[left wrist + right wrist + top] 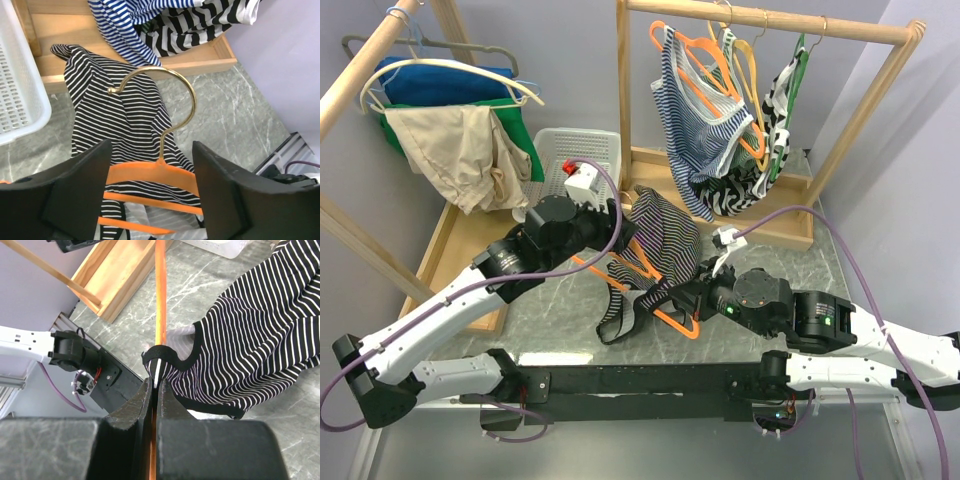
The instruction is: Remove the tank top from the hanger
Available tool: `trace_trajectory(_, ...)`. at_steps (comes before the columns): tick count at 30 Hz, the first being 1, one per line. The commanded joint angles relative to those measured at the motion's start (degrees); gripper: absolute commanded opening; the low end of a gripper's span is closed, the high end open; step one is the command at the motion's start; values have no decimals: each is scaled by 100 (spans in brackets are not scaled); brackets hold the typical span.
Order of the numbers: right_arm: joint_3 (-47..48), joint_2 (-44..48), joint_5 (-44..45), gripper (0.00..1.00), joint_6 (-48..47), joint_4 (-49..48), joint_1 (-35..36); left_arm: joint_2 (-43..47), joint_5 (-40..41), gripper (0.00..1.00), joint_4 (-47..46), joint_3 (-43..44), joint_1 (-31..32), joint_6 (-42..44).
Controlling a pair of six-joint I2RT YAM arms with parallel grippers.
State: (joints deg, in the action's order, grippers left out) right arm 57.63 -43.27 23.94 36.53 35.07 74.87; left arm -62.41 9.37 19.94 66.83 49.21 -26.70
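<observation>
Tank top (655, 245), black-and-white striped, lies mid-table on the orange hanger (675, 322), bunched toward 12 o'clock, with one strap trailing to 7 o'clock. In the top view your left gripper (618, 222) comes in at the cloth from 9 o'clock and your right gripper (686, 298) sits at 5 o'clock of it, on the hanger's low end.

Left wrist view: left gripper (151, 150) has its fingers (85, 175) well apart, straddling the stem of the gold hook (172, 90). The hanger (150, 175) runs across the gap from one finger to the other; you can't tell whether the pads touch it. The hook curls up toward 12 o'clock over the tank top (120, 115), which spreads on the marble table (235, 110). A white basket (20, 90) is at 9 o'clock and a wooden rack base (125, 30) at 12.

Right wrist view: right gripper (156, 390) is clamped tight on the thin edge of the hanger (160, 300), with no gap between the fingers. A black-edged strap (160, 352) loops over the bar just past the fingertips, and the rest of the tank top (260, 330) fans out toward 2 o'clock on the table.

Top view extras: basket (582, 150) at 11 o'clock of the tank top, and a wooden rack (770, 18) with more striped tops on hangers at 1 o'clock.
</observation>
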Motion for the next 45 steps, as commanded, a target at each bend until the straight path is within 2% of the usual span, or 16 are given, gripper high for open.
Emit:
trace_trajectory(1, 12, 99, -48, 0, -41, -510, 45, 10, 136, 62, -394, 23, 18, 68)
trace_trajectory(5, 21, 90, -92, 0, -67, -536, 45, 19, 197, 60, -606, -12, 27, 68)
trace_trajectory(8, 38, 73, -100, 0, -59, -519, 45, 1, 206, 53, -650, 58, 27, 103)
trace_trajectory(18, 12, 213, -100, 0, -59, -536, 45, -78, 171, 50, -500, -38, 27, 42)
trace_trajectory(21, 12, 231, -109, 0, -67, -545, 45, -52, 180, 42, -597, -152, 27, 16)
trace_trajectory(22, 12, 231, -109, 0, -67, -554, 45, -43, 180, 32, -623, -179, 27, 16)
trace_trajectory(24, 12, 231, -101, 0, -76, -545, 45, -60, 162, 24, -641, -161, 27, 24)
trace_trajectory(29, 3, 248, -109, 0, -67, -536, 45, -148, 83, 18, -632, -108, 27, 33)
trace_trajectory(33, -32, 275, -118, 0, -67, -545, 45, -166, 83, 1, -650, -100, 27, 7)
trace_trajectory(36, -6, 249, -109, 0, -41, -501, 45, -184, 162, 1, -623, -38, 18, 42)
trace_trajectory(37, 20, 222, -83, 4, 2, -466, 45, -192, 206, 1, -589, -3, 27, 51)
trace_trajectory(39, 265, 108, 259, 21, 292, -46, 45, -210, 337, 1, -545, 32, 27, 95)
trace_trajectory(40, 380, 30, 434, 36, 528, 374, 45, -245, 416, 1, -518, 58, 27, 112)
trace_trajectory(42, 775, -50, 1154, 48, 1002, 990, 45, -262, 731, 1, -404, 102, 27, 138)
trace_trajectory(45, 1206, -94, 1718, 59, 1496, 1835, 45, -368, 1223, 1, -219, 155, 36, 130)
